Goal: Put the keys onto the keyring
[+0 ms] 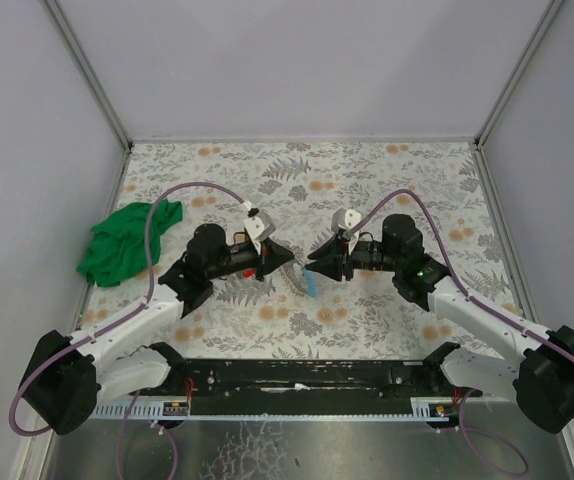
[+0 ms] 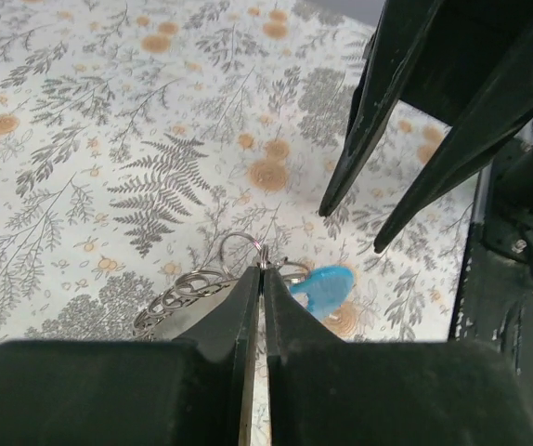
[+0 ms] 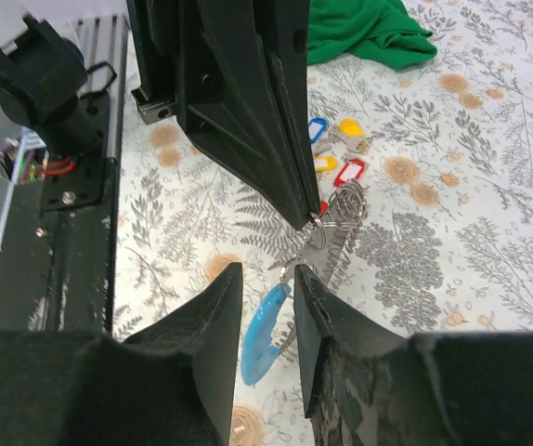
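- table [image 1: 367, 170]: pale top with grey fern and orange flower print
- green cloth [image 1: 122, 245]: bunched at the left edge
- keys [image 3: 339, 149]: red, yellow and blue tags, clustered mid-table, well apart from the cloth

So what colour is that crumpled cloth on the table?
The cloth is green, clearest in the overhead view.
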Tool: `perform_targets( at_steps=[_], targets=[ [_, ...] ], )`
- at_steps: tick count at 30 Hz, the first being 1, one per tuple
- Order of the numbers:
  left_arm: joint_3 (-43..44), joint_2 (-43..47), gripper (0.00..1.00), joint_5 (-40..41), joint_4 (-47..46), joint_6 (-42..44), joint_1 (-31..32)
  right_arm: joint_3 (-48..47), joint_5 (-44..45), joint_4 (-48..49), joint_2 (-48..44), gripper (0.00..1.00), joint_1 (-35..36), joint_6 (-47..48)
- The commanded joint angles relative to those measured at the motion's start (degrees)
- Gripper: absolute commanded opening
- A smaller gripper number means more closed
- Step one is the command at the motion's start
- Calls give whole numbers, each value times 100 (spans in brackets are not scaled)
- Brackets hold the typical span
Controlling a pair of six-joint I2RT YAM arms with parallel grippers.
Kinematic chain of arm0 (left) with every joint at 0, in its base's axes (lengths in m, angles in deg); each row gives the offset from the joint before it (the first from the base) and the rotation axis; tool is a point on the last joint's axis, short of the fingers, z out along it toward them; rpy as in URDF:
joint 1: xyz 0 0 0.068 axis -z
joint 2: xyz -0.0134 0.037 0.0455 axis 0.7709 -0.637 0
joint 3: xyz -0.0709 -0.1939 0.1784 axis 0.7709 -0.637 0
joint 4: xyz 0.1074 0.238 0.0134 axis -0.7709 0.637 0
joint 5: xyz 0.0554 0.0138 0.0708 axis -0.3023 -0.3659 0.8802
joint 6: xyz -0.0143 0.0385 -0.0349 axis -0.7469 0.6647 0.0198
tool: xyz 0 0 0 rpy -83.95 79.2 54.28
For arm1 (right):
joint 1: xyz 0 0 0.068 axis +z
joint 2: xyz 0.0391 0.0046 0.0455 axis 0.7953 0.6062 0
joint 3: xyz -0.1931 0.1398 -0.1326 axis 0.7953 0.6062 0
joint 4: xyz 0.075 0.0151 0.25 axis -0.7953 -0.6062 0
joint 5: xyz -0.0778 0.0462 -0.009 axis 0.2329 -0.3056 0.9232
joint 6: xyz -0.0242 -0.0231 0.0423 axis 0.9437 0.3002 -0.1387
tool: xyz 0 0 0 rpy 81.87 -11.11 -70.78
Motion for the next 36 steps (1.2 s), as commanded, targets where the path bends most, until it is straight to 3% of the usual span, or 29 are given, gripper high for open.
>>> perform_targets(
  at_steps=[1,6,12,17,28,36],
  targets=[
    [519,-185,0,440,1239,986,252,-417,55,-975,-44,35,-20,1106],
    [683,-246,0,266,1552,1290,376,-569,-130,-1042,213,34,-20,1742],
    [573,-62,0,141,1517,1496,433,-844,309,-1390,508,34,-21,2260],
    [639,-136,0,12,1552,1541,444,-1026,-538,-1360,722,33,-19,2405],
    [800,-269,0,-40,1718,1584,465,-1725,-1220,-2179,1427,23,-18,2560],
    [879,-295,0,-50,1753,1564,490,-1869,-1516,-2464,1638,22,-19,2634]
  ],
)
